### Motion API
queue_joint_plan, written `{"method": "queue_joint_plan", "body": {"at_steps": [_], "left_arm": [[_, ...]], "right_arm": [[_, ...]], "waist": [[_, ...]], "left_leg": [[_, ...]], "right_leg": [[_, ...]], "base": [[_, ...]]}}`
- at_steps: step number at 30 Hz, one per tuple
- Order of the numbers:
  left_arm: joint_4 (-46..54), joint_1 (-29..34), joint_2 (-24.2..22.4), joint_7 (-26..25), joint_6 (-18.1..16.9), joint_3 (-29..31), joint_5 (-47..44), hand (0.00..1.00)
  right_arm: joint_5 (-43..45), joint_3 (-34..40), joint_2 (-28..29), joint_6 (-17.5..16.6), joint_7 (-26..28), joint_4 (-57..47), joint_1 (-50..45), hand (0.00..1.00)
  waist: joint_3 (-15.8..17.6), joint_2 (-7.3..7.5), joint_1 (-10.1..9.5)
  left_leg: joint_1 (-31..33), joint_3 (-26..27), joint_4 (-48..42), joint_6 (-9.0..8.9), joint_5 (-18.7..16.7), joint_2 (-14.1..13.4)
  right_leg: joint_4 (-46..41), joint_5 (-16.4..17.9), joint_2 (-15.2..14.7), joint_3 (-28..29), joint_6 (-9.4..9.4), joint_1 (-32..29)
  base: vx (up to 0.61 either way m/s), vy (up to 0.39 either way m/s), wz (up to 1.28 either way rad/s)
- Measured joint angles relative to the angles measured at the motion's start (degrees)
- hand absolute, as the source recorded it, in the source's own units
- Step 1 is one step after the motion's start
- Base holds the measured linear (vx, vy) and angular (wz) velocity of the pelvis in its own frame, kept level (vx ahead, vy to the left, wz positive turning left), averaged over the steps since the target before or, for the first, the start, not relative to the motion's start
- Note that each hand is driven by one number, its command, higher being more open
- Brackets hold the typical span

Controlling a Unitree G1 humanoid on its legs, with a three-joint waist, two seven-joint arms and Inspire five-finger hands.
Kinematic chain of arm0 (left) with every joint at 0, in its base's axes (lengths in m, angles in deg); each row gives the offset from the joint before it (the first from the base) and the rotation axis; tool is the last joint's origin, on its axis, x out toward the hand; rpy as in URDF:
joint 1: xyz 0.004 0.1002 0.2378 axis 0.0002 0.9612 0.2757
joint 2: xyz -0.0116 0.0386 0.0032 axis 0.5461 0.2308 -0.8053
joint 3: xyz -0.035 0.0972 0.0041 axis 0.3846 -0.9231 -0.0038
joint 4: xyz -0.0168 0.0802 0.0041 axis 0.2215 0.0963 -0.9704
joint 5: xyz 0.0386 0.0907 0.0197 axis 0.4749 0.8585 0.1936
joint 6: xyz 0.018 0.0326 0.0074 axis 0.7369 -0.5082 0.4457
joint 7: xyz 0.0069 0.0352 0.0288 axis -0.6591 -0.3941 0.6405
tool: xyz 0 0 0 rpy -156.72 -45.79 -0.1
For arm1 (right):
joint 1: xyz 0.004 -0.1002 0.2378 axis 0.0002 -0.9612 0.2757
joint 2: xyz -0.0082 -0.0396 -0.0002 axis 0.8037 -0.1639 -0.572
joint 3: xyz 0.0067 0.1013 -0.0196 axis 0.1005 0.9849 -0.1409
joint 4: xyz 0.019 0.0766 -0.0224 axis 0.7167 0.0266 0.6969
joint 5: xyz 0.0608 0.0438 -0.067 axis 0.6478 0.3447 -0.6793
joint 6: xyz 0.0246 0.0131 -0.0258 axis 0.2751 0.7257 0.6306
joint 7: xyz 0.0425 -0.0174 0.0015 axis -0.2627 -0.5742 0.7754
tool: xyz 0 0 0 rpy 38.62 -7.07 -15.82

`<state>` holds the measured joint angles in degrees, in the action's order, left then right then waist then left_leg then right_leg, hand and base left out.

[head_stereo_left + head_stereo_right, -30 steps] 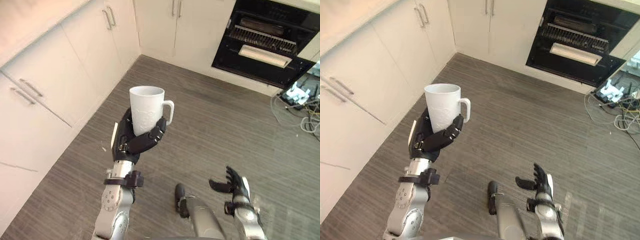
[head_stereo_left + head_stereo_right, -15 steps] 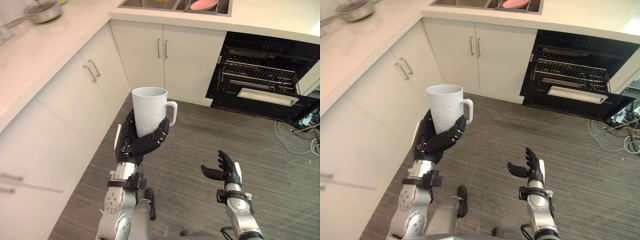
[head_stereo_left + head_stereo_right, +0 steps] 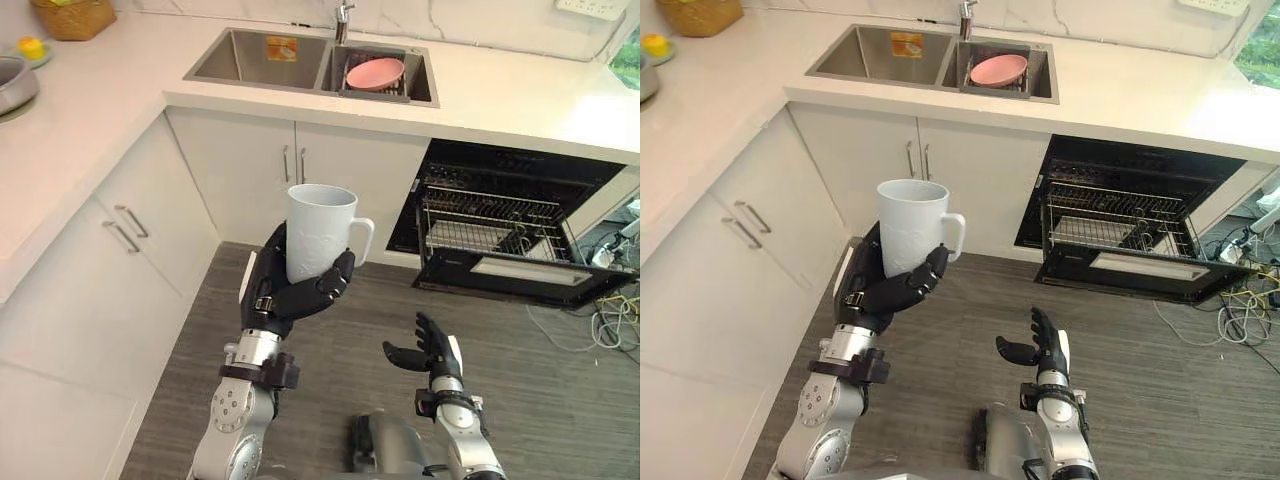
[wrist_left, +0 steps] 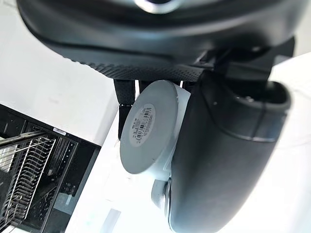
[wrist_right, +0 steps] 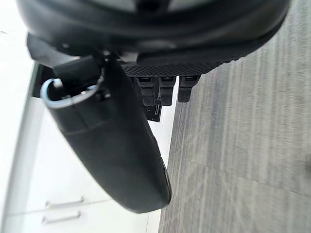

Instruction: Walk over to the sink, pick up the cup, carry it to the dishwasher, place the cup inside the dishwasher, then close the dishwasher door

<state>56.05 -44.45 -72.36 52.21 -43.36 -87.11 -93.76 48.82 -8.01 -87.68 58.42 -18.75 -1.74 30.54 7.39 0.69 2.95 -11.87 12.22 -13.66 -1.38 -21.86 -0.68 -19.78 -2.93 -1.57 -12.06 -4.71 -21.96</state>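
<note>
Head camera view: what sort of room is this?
Most likely a home kitchen: a steel double sink set in a white counter, white cabinets below, and an open dishwasher with wire racks. The left hand holds the cup.

The right hand [image 5: 146, 39] looms as a dark bulk, its thumb [image 5: 116, 155] slanting out across the middle. Its fingers [image 5: 165, 90] show as a short row beside the thumb, holding nothing and seemingly straight, though they are seen nearly end-on. Past them lies grey wood-grain floor [image 5: 243, 136], which meets white cabinet fronts [image 5: 82, 184] bearing two bar handles [image 5: 63, 202].
</note>
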Motion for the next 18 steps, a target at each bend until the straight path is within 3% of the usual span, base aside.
{"method": "queue_joint_plan", "body": {"at_steps": [1,2,3,4,5,7,8,9,11,12,13,14,15,18], "left_arm": [[-0.82,-0.10,-0.63,0.01,0.16,-0.10,-0.01,0.30],[-2.98,-0.88,-1.48,-0.02,0.85,-0.70,0.00,0.30],[-3.36,-0.96,-1.96,-0.02,1.18,-0.69,0.00,0.30],[-3.79,-0.69,-2.94,-0.02,1.67,-0.57,-0.04,0.30],[-3.48,-0.32,-3.29,0.12,1.65,-0.63,-0.01,0.30],[-2.71,-0.27,-3.23,0.59,1.60,-0.79,0.09,0.30],[-2.37,-0.30,-3.31,1.00,1.11,-0.98,0.56,0.30],[-2.38,-0.30,-3.33,1.06,1.06,-0.97,0.61,0.30],[-2.87,-0.29,-3.22,1.09,1.13,-0.93,1.10,0.30],[-3.38,-0.28,-3.31,1.12,1.20,-0.93,1.19,0.30],[-3.65,-0.28,-3.28,1.12,1.23,-0.76,1.65,0.30],[-3.62,-0.28,-3.28,1.12,1.22,-0.65,1.92,0.30],[-3.61,-0.07,-3.36,1.07,1.13,-0.12,2.23,0.30],[-3.71,-0.23,-2.29,0.70,1.14,0.96,2.23,0.30]], "right_arm": [[0.00,0.08,-0.62,0.24,-0.02,0.19,-0.04,0.90],[0.02,0.33,-1.22,1.21,0.09,-2.38,-1.48,0.90],[0.03,0.42,-1.09,1.26,0.07,-3.92,-2.34,0.90],[0.06,0.40,-0.70,1.27,-0.01,-8.52,-4.88,0.90],[0.12,0.08,-0.20,0.77,-0.56,-13.22,-7.12,0.90],[0.30,0.11,0.77,-0.16,-1.41,-17.09,-7.50,0.90],[0.57,0.18,0.98,-1.90,-1.89,-18.67,-6.53,0.90],[0.58,0.23,0.88,-2.34,-1.89,-18.62,-5.73,0.90],[0.58,0.53,0.70,-2.50,-2.02,-17.90,-3.64,0.90],[0.58,1.13,0.62,-2.49,-2.04,-17.02,-2.95,0.90],[0.59,1.62,0.52,-2.49,-2.33,-15.84,-2.56,0.90],[0.60,1.72,0.36,-2.48,-2.49,-15.29,-2.48,0.90],[0.61,1.76,-0.32,-2.42,-2.87,-14.22,-2.53,0.90],[0.64,1.44,1.43,-2.01,-2.98,-13.60,-3.17,0.90]], "waist": [[-0.33,-1.35,-0.19],[-0.81,-2.86,0.35],[-0.79,-3.06,0.54],[-0.66,-3.22,0.32],[-0.62,-3.32,-0.74],[-0.82,-3.12,-1.53],[-1.15,-2.56,-2.43],[-1.12,-2.50,-2.69],[-1.00,-2.30,-3.59],[-0.77,-1.94,-3.72],[-0.89,-2.13,-3.63],[-1.10,-2.46,-3.61],[-1.56,-3.93,-3.77],[-1.78,-0.87,-2.91]], "left_leg": [[-0.13,-0.34,-0.55,-0.05,-0.17,-0.97],[2.42,-2.60,-10.32,-1.50,1.12,-3.62],[3.78,-2.78,-15.47,-2.11,2.48,-4.70],[7.04,-2.57,-28.05,-2.09,8.39,-7.18],[10.76,-2.04,-39.90,-1.77,11.37,-10.39],[16.82,-1.64,-48.56,-0.97,9.43,-13.12],[22.93,-1.39,-48.92,0.31,6.65,-14.28],[24.87,-1.56,-47.17,0.60,5.59,-14.42],[27.91,-3.74,-37.01,0.21,3.87,-12.49],[28.73,-7.28,-28.41,-0.27,3.81,-9.84],[28.69,-12.16,-19.93,-1.70,5.08,-6.80],[28.21,-14.53,-15.25,-2.33,6.53,-5.72],[26.63,-17.11,-10.11,-3.26,15.19,-5.05],[26.02,-12.99,-12.72,-0.57,12.71,-3.02]], "right_leg": [[-0.62,0.15,0.87,-0.68,-0.12,0.08],[-0.05,3.65,2.04,-2.54,-0.79,3.56],[0.46,4.62,2.61,-2.97,-0.85,5.36],[2.24,6.37,4.01,-2.83,-0.89,10.25],[4.86,7.44,5.49,-1.51,-1.19,15.36],[8.02,7.87,6.72,0.39,-1.47,20.04],[10.45,7.97,6.52,2.80,-1.37,22.58],[11.17,7.96,6.30,3.81,-1.35,23.41],[11.87,8.73,4.76,6.91,-0.01,25.29],[11.76,9.72,3.48,8.78,1.36,26.39],[11.64,10.78,2.20,10.52,2.56,27.30],[11.37,11.36,1.90,11.53,3.31,27.39],[9.80,13.70,2.06,14.56,5.44,27.35],[6.54,16.64,-1.48,18.12,7.46,26.26]], "base": [[0.80,-0.085,0.32],[0.64,-0.091,0.20],[0.63,-0.114,0.27],[0.61,-0.105,-0.10],[0.69,-0.084,-0.29],[0.54,-0.020,-0.57],[0.43,0.021,-0.71],[0.48,0.087,-0.88],[0.28,0.140,-0.74],[0.33,0.257,-0.69],[0.39,0.321,-0.68],[0.38,0.402,-0.94],[0.25,0.283,-0.87],[0.29,0.317,-0.67]]}}
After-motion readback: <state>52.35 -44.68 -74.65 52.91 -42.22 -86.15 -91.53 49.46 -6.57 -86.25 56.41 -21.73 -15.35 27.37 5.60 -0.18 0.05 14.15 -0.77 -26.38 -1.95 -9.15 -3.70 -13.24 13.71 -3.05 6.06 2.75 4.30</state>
